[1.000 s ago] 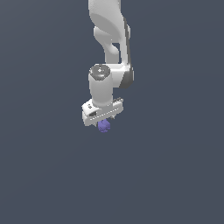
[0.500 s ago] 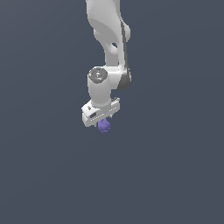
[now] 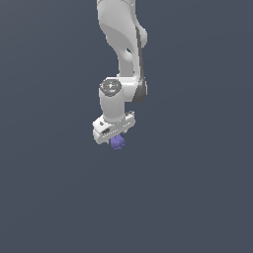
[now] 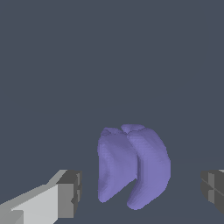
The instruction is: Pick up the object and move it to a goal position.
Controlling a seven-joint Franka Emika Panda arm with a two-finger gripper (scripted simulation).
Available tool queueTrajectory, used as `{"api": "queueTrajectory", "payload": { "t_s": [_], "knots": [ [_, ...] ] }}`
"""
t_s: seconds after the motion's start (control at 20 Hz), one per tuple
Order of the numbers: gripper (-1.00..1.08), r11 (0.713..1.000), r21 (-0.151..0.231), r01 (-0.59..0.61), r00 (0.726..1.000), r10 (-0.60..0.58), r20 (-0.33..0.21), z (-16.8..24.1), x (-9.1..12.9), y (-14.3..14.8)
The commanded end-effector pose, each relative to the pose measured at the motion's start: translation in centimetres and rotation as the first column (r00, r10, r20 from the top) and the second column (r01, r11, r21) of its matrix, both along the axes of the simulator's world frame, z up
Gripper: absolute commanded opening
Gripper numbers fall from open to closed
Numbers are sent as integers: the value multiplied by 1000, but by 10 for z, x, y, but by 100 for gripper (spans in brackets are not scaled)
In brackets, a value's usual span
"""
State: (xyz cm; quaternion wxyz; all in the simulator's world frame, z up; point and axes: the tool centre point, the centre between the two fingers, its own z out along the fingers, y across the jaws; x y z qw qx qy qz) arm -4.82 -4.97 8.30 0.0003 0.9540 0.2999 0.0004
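Note:
The object (image 3: 117, 143) is a small purple-blue lumpy clump resting on the dark grey floor, directly under the white hand in the exterior view. My gripper (image 3: 116, 139) points down over it. In the wrist view the object (image 4: 133, 168) sits between the two fingers, with one fingertip (image 4: 70, 192) on one side and the other at the frame's edge. A clear gap shows on each side of it, so my gripper (image 4: 141, 190) is open around the clump without touching it.
A plain dark grey floor (image 3: 197, 197) surrounds the arm on all sides. No other objects, containers or edges show in either view.
The upper arm has shifted and the hand has sunk slightly towards the object. The object has stayed where it was.

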Motion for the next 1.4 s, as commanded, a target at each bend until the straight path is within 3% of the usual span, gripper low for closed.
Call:
{"api": "queueTrajectory", "payload": {
  "t_s": [0.0,0.55,0.6,1.35],
  "knots": [
    [100,1000,0,-1,1000,1,-1,-9,-1,0],
    [100,1000,0,-4,1000,4,-1,-43,-1,0],
    [-100,1000,0,-4,1000,4,-1,-43,-1,0],
    [-100,1000,0,-3,1000,3,0,-36,-1,1]
  ]
}}
